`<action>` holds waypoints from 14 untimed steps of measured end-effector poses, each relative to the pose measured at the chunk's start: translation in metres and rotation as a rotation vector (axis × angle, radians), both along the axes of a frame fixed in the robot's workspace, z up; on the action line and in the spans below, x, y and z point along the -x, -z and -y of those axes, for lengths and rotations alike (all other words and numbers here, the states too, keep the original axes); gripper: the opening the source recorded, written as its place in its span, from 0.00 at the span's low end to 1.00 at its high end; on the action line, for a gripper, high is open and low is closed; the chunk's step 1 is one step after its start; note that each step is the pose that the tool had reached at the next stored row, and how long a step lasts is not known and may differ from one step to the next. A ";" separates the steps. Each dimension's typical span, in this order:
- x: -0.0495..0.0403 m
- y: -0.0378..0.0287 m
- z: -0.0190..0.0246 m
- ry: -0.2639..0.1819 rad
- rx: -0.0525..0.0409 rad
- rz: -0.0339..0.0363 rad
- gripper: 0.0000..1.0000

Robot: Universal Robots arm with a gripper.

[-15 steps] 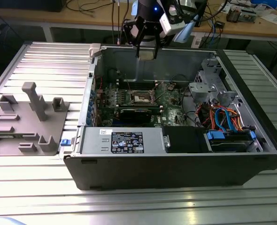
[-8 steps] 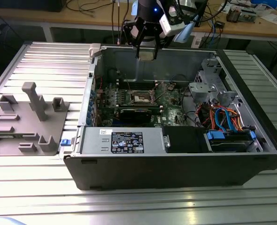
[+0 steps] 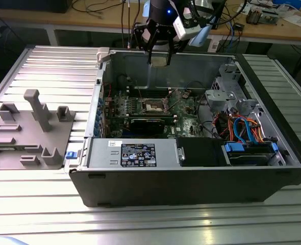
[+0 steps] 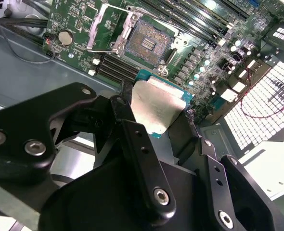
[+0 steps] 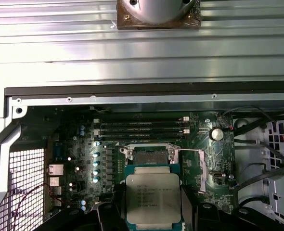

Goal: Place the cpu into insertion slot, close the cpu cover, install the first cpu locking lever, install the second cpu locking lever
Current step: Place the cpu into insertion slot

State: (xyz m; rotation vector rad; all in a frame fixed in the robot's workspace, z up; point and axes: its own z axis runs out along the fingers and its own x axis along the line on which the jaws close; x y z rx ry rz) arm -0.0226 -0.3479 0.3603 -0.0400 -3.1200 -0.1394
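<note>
Exterior view, contents as found.

1. gripper: black, two-fingered, hanging above the open computer case, over its far wall. It is clamped on the cpu, pinching the chip by two opposite edges.
2. cpu: flat square with a dull silver top and a green edge. It sits between the fingers, clear of the board and touching nothing else.
3. insertion slot: below the gripper, well apart from the held chip. Its dark centre is uncovered inside a pale metal rim.
4. cpu cover: silvery frame with a large window. It stands tilted up just beside the slot, not closed over it.
5. motherboard: green, on the case floor beneath the gripper. Long memory slots run just beside the socket.
6. grey fixture block: on the ribbed metal table, outside the case and well apart from the gripper.
</note>
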 end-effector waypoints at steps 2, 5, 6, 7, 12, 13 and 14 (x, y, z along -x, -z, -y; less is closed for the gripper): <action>0.0000 0.0005 0.0000 0.000 -0.0001 0.0000 0.54; 0.0000 0.0011 0.0000 0.000 0.0001 0.0000 0.54; 0.0000 0.0013 0.0000 0.000 0.0000 0.0000 0.54; 0.0000 0.0014 0.0000 0.000 0.0000 0.0000 0.54; 0.0000 0.0026 0.0000 0.000 -0.0001 0.0000 0.54; 0.0000 0.0027 0.0000 0.000 0.0000 0.0000 0.54; 0.0000 0.0029 0.0000 0.000 0.0000 0.0000 0.54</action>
